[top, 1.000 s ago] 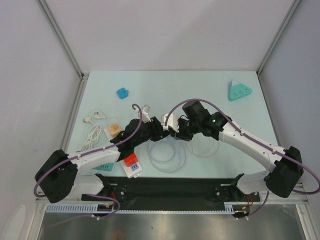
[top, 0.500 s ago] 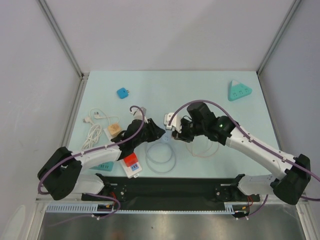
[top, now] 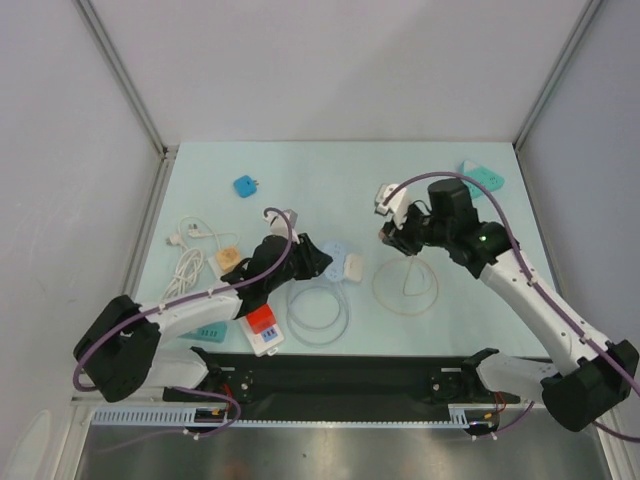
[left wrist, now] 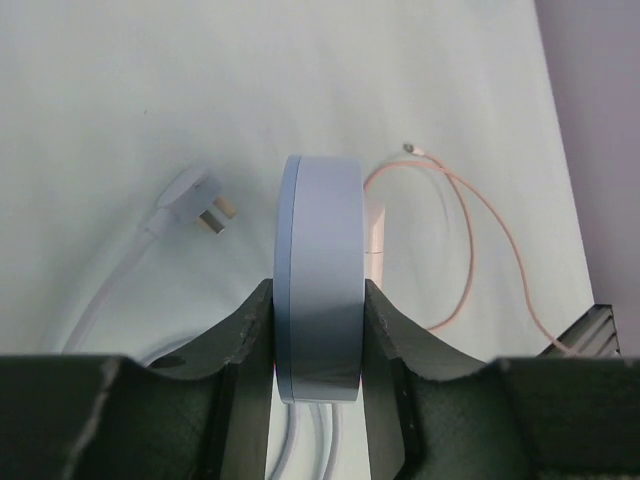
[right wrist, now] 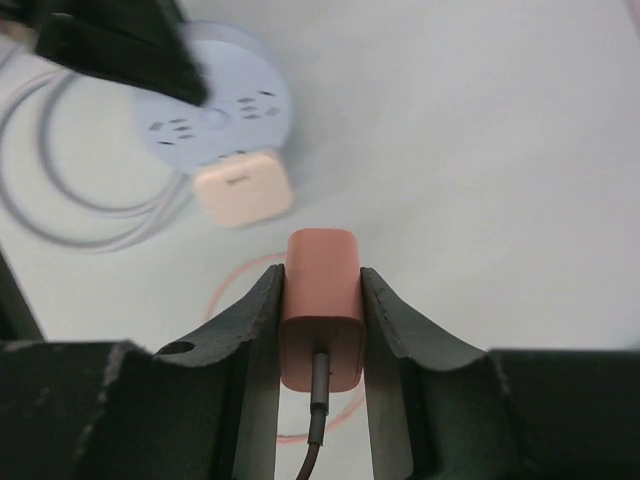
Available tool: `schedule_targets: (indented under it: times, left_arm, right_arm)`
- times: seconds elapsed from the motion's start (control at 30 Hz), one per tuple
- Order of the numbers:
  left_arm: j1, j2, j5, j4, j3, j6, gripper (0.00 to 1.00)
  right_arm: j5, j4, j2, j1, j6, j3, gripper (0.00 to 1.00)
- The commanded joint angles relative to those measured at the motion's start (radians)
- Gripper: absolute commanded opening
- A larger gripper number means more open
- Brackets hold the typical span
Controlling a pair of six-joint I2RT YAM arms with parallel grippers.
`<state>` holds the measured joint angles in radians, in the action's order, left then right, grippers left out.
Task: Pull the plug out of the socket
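The pink plug [right wrist: 321, 330] is out of the round socket [left wrist: 320, 280] and is up in the air, well apart from it. The right gripper [right wrist: 321, 280] squeezes the plug from both sides, and a thin cable [right wrist: 317, 400] hangs down from the plug. The left gripper [left wrist: 318, 290] pinches the socket by its edge, up above the table [top: 300, 180]. So the pulling part looks done. What may be left is to put the plug down and let go of both things. A pale square block [right wrist: 243, 190] sits at the socket's rim, and I cannot tell if it is plugged in. A white plug [left wrist: 197, 203] lies on the table just beside the socket. The table top is pale green and smooth. Farther off lie a small blue block [top: 245, 186] and a green triangle socket [top: 490, 178]. Plain white walls [top: 330, 70] stand around the table on three sides.
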<state>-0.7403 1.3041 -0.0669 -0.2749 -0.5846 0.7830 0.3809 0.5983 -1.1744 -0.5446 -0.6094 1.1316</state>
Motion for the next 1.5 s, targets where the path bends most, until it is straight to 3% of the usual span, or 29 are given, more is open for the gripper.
schedule_targets:
  times: [0.0, 0.13, 0.37, 0.6, 0.87, 1.33, 1.47]
  left_arm:
    - [0.001, -0.097, 0.033, -0.112, 0.0, -0.076, 0.0]
    - [0.002, -0.17, 0.044, -0.124, 0.029, -0.119, 0.0]
    - [0.005, -0.267, 0.058, -0.109, 0.062, -0.168, 0.0]
    - [0.009, -0.322, 0.091, -0.099, 0.077, -0.179, 0.0]
    - [0.012, -0.356, 0.118, -0.11, 0.1, -0.185, 0.0]
    - [0.016, -0.39, 0.167, -0.165, 0.147, -0.177, 0.0]
    - [0.018, -0.396, 0.179, -0.172, 0.161, -0.176, 0.0]
  right_arm:
    - [0.003, -0.101, 0.062, 0.116, 0.055, -0.021, 0.0]
    - [0.027, -0.204, 0.053, 0.367, 0.092, -0.042, 0.0]
    - [-0.013, -0.408, -0.027, 0.606, 0.154, 0.016, 0.0]
    - [-0.106, -0.555, -0.149, 0.702, 0.16, 0.134, 0.0]
    - [-0.14, -0.588, -0.281, 0.773, 0.132, 0.189, 0.0]
    - [-0.088, -0.479, -0.609, 0.845, 0.115, 0.157, 0.0]
    - [-0.088, -0.465, -0.703, 0.845, 0.158, 0.183, 0.06]
